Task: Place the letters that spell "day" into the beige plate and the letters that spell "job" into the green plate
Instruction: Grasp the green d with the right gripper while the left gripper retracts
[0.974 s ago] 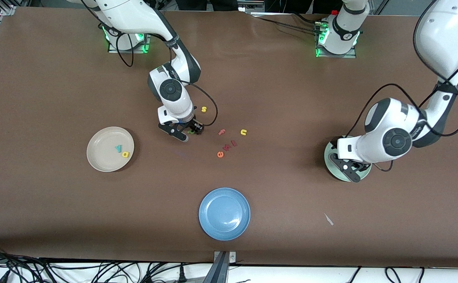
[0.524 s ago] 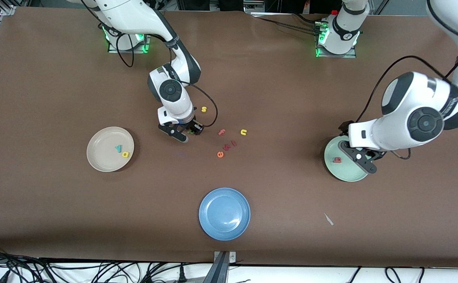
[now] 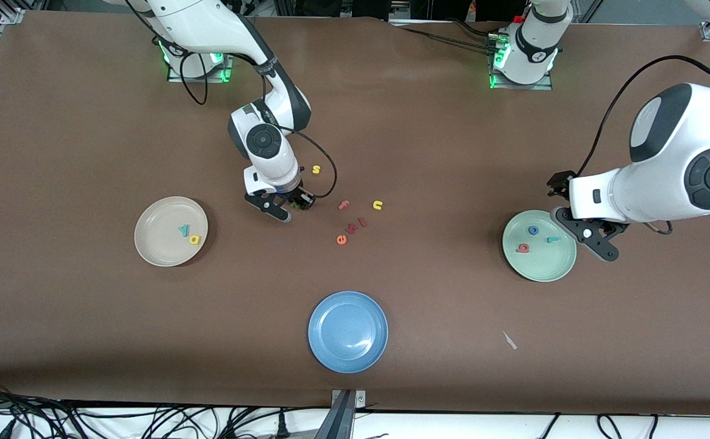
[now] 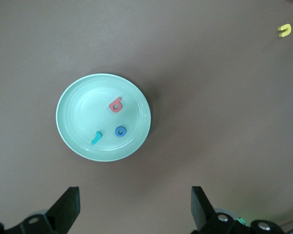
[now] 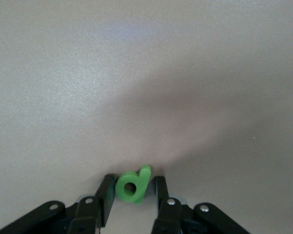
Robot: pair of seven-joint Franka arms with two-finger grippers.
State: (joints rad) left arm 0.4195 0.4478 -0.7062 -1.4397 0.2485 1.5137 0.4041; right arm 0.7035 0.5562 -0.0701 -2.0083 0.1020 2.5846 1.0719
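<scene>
Green d (image 5: 133,184) now sits between my right gripper (image 3: 287,207) fingers, which are closing on it at table level. My left gripper (image 3: 593,235), spread wide and empty, has drifted off the green plate (image 3: 559,268), uncovering j (image 3: 552,239), o (image 3: 533,230) and b (image 3: 522,247) inside.

No print, brand or number is read; only foam letters are legible. In the beige plate (image 3: 147,244), near its middle, a teal y (image 3: 183,230) and a yellow a (image 3: 194,239) are noted. In the green plate (image 3: 544,265), a blue o (image 3: 533,230), a teal j (image 3: 552,239) and a salmon b (image 3: 523,248) are recorded. On the table's (image 3: 86,122) middle, a green d (image 5: 133,185), a yellow s (image 3: 315,169), a pink f (image 3: 344,205), a yellow u (image 3: 377,205) and an orange e (image 3: 341,239) are logged.
</scene>
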